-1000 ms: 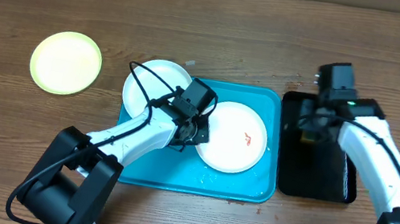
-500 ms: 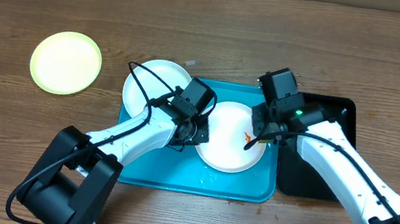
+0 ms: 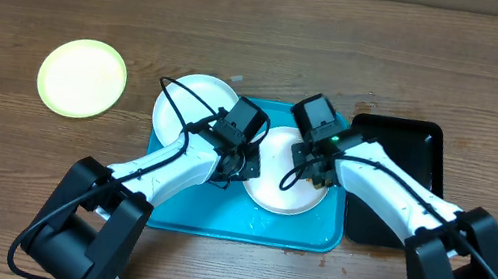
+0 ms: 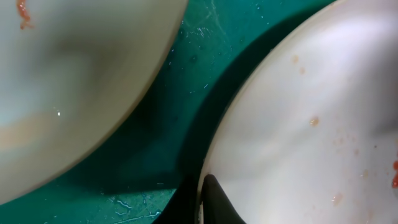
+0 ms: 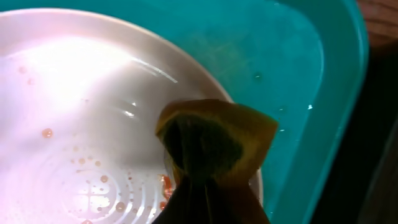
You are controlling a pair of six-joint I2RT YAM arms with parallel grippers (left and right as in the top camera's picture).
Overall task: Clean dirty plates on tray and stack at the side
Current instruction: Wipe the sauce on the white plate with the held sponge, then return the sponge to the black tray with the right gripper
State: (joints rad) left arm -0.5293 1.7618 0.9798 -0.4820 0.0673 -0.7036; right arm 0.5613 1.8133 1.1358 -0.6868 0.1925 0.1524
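Right gripper [image 3: 308,175], clamped tight on sponge [image 5: 214,143], is now sitting over white plate [image 3: 271,192] inside tray [image 3: 206,215], having left black tray [image 3: 399,154] beside it. Left gripper [image 3: 246,167] is still pinching that plate's rim, nearly closed.

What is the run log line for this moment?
left gripper: shut on white plate rim | right gripper: shut on sponge, over same plate | plate: smeared, on tray

Wood-grain table [image 3: 275,43] across the whole overhead frame. Narrow black tray [image 3: 417,147] at right of centre, flat on the table, partly covered. Yellow-orange sponge [image 5: 214,140] with a dark face, folded and pinched, at lower centre of the right wrist view.
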